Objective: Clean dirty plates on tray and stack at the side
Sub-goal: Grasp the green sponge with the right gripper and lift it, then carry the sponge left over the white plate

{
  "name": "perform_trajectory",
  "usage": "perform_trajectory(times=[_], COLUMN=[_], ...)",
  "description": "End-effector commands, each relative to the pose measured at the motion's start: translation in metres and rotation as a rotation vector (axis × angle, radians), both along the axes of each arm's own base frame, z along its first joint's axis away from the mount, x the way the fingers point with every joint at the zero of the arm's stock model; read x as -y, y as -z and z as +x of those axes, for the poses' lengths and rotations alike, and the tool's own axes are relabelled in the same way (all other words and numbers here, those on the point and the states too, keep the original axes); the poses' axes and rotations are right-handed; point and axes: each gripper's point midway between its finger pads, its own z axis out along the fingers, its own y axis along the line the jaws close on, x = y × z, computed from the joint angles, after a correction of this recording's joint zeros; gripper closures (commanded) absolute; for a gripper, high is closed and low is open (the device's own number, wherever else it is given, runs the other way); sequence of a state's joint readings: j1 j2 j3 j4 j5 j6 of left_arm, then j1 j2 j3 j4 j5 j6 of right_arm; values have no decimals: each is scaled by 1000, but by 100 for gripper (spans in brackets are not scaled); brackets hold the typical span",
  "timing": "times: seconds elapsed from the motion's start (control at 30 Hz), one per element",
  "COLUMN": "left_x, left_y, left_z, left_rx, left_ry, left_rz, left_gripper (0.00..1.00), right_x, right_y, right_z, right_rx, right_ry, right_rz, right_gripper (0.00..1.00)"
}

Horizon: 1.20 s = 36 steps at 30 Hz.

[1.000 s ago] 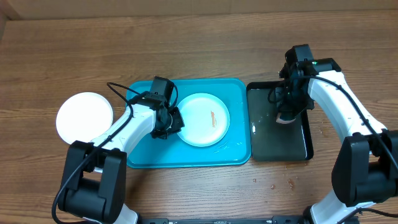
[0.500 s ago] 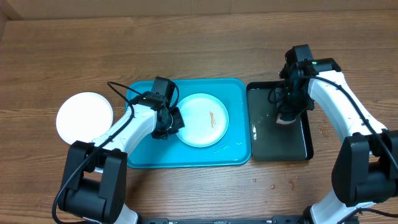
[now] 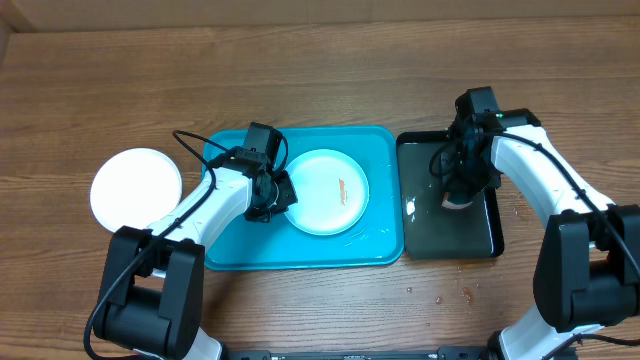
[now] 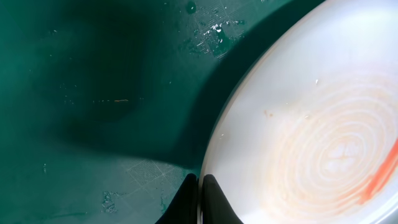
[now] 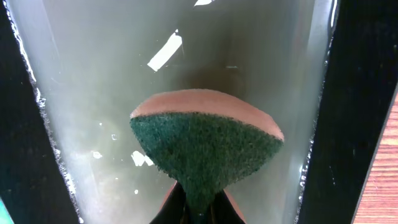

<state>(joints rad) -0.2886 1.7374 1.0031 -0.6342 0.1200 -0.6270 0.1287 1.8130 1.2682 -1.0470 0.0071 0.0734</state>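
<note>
At the far left a clean white plate point(image 3: 136, 187) lay alone on the wooden table point(image 3: 300, 80), well apart from the turquoise tray point(image 3: 230, 250). The left arm point(image 3: 215, 200) reached across the tray's left part. The left jaws were pinched together on the left rim of the smeared plate point(image 3: 327, 192), which lay flat near the middle of the tray; the left wrist view showed the thin rim caught between the two tips. That plate point(image 4: 311, 124) was smooth, glossy plastic, round and shallow. It carried faint orange rings in its centre and one short red-orange streak point(image 3: 341, 190) on its right half, running roughly away from the robot. Water beads glinted on the slick tray floor point(image 4: 93, 93) beside it. Further right, just beside the turquoise tray, stood a narrower black tray point(image 3: 490, 235) holding cloudy water point(image 5: 93, 93). Over it hung the right arm point(image 3: 530, 165), the right jaws clamped on a sponge point(image 5: 208, 146) with a coarse green scrubbing face toward the camera and a softer pinkish back, squeezed to a fan shape. The coming move probably turns on this: the streak lay to the left of the sponge, across both tray rims. It sat on the side of the plate nearer the right arm, while the left jaws steadied the opposite edge.
</note>
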Motion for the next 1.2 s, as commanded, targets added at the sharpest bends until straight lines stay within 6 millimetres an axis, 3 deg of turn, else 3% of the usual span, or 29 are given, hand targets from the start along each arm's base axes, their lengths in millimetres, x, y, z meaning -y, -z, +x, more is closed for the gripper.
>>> perform_trajectory(times=[0.0,0.23,0.43,0.6,0.67,0.73,0.87,1.03,1.17], left_x=[3,3,7,14,12,7,-3,-8,-5], left_y=[1,1,1,-1,-1,0,1,0,0], left_z=[-1,0,0,-1,-1,1,6,14,13], left_rx=[-4,-5,-13,-23,-20,-10,21,56,53], left_ry=[5,-24,-67,-62,-63,-68,-61,-66,-62], left_rz=[-7,-13,-36,-78,-68,-41,22,54,37], left_gripper=[96,96,96,93,78,73,73,76,93], right_x=[-2,-12,-68,-113,-135,-151,-169,-187,-192], right_y=[-26,-83,-101,-104,-105,-105,-101,-80,-55], right_z=[17,28,28,26,22,20,19,15,15], right_rx=[54,84,102,141,159,185,248,288,302], right_ry=[25,16,-66,-138,-190,-213,-267,-326,-339], right_rz=[9,37,204,233,237,207,127,77,73], right_gripper=[96,96,96,96,96,96,96,96,96])
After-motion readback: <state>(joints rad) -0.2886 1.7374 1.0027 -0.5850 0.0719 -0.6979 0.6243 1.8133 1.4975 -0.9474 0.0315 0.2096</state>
